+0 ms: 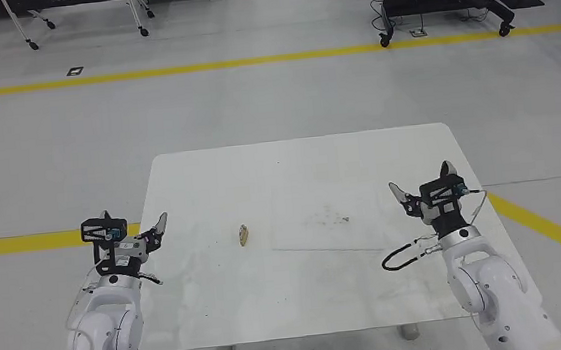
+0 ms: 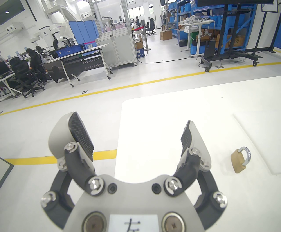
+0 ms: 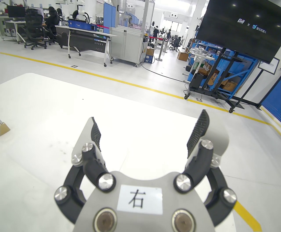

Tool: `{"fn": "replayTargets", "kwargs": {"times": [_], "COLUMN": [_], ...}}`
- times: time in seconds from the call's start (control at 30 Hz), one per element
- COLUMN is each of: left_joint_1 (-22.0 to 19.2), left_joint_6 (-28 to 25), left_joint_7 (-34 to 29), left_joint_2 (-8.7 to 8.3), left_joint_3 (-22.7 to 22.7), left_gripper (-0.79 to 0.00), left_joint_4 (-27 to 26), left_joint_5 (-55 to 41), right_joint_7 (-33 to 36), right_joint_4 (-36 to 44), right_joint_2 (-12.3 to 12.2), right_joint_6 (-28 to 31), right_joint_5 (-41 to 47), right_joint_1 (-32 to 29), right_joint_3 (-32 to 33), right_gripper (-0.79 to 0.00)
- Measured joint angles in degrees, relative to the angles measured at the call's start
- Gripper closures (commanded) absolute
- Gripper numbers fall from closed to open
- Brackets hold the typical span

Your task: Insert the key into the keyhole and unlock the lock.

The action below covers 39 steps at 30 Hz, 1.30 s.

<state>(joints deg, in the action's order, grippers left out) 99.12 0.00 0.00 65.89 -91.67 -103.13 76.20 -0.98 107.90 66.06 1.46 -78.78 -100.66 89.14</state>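
One white worktop (image 1: 290, 164) spans middle of top view. At its left edge, left jaws: spread wide, empty. At its right edge, right jaws: also wide, empty. Brass lock (image 1: 244, 235) stands upright just left of frame centre, well apart from both, nearer left jaws, to their right. Long axis roughly up-down frame, shackle pointing up off worktop. Left arm looks better placed for lock.
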Motion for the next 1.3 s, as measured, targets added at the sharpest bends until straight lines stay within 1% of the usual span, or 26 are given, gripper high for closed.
{"fn": "replayTargets", "kwargs": {"times": [0.53,0.63,0.73,0.87,0.97,1.07,1.17,1.3], "left_joint_1": [0.0,0.0,0.0,0.0,0.0,0.0,0.0,0.0], "left_joint_6": [0.0,0.0,0.0,0.0,0.0,0.0,0.0,0.0], "left_joint_7": [0.0,0.0,0.0,0.0,0.0,0.0,0.0,0.0], "left_joint_2": [0.0,0.0,0.0,0.0,0.0,0.0,0.0,0.0], "left_joint_3": [0.0,0.0,0.0,0.0,0.0,0.0,0.0,0.0], "left_gripper": [-0.785,-0.785,-0.785,-0.785,-0.785,-0.785,-0.785,-0.785], "left_joint_4": [0.0,0.0,0.0,0.0,0.0,0.0,0.0,0.0], "left_joint_5": [0.0,0.0,0.0,0.0,0.0,0.0,0.0,0.0], "right_joint_7": [0.0,1.8,5.2,9.7,12.8,15.6,17.1,17.9], "right_joint_4": [0.0,0.6,0.0,-2.6,-4.9,-7.5,-9.8,-14.3], "right_joint_2": [0.0,0.0,0.2,0.7,1.1,1.4,1.4,1.1], "right_joint_6": [0.0,-0.2,3.9,8.1,13.2,20.1,26.3,33.1], "right_joint_5": [0.0,-3.1,-6.3,-7.3,-7.9,-7.2,-5.1,-1.0], "right_joint_1": [0.0,1.1,4.3,9.6,13.3,16.8,19.0,21.2], "right_joint_3": [0.0,-1.6,-6.2,-11.8,-16.6,-21.1,-22.3,-20.9], "right_gripper": [-0.785,-0.785,-0.785,-0.785,-0.785,-0.785,-0.785,-0.785]}}
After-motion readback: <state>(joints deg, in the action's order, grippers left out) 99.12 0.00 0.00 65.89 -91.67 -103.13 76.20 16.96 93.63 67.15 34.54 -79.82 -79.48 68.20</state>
